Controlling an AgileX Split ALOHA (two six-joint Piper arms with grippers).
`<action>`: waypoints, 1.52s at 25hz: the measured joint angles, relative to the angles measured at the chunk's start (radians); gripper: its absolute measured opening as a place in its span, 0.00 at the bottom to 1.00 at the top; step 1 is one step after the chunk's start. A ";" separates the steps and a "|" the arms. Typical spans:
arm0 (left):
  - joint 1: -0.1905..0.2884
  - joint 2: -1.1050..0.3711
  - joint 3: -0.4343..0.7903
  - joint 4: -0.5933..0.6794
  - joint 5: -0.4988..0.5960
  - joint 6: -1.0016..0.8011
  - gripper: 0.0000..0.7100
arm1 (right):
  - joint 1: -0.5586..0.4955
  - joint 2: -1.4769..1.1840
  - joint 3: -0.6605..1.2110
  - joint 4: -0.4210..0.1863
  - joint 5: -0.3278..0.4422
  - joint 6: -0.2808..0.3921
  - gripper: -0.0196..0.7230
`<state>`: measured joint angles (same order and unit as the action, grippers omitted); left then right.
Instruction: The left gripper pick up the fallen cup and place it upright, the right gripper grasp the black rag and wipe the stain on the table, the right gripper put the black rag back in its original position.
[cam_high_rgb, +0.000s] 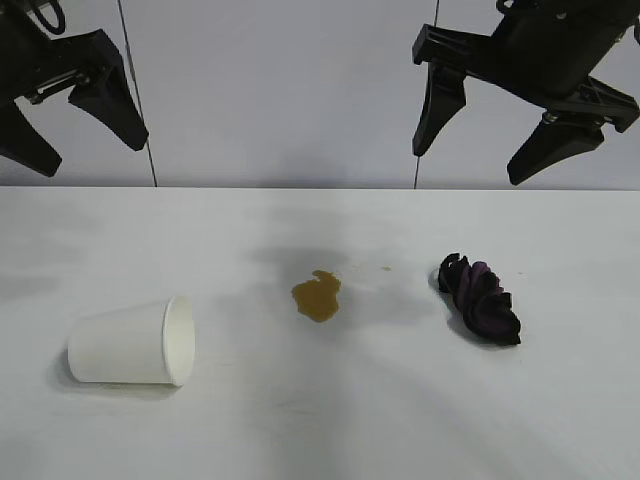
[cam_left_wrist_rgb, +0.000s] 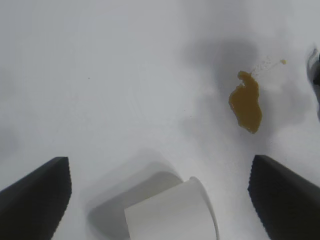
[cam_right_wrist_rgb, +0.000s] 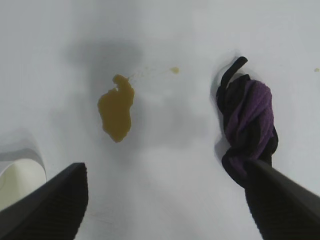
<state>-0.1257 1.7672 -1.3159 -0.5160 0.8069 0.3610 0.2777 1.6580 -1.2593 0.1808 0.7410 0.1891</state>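
The white paper cup (cam_high_rgb: 130, 343) lies on its side at the table's front left, its rim facing right; it also shows in the left wrist view (cam_left_wrist_rgb: 172, 212). The brown stain (cam_high_rgb: 317, 295) sits mid-table and shows in the left wrist view (cam_left_wrist_rgb: 246, 103) and the right wrist view (cam_right_wrist_rgb: 116, 107). The black rag (cam_high_rgb: 480, 299) with purple folds lies right of the stain; in the right wrist view (cam_right_wrist_rgb: 247, 120) one finger partly covers it. My left gripper (cam_high_rgb: 75, 135) hangs open and empty high above the cup. My right gripper (cam_high_rgb: 475, 150) hangs open and empty high above the rag.
The white table (cam_high_rgb: 320, 420) carries only the cup, stain and rag. A small brown droplet (cam_high_rgb: 383, 268) lies just beyond the stain. A grey wall with vertical seams stands behind the table.
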 joint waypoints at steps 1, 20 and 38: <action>0.000 0.000 0.000 0.000 0.000 0.000 0.98 | 0.000 0.000 0.000 0.000 0.000 0.000 0.82; 0.000 0.000 0.000 -0.001 -0.004 0.000 0.98 | 0.000 0.000 0.000 0.000 0.001 0.000 0.82; -0.228 0.000 0.074 0.296 -0.022 0.603 0.98 | 0.000 0.000 0.000 -0.001 0.004 0.000 0.82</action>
<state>-0.3542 1.7672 -1.2416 -0.2198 0.7851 0.9639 0.2777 1.6580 -1.2593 0.1799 0.7450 0.1891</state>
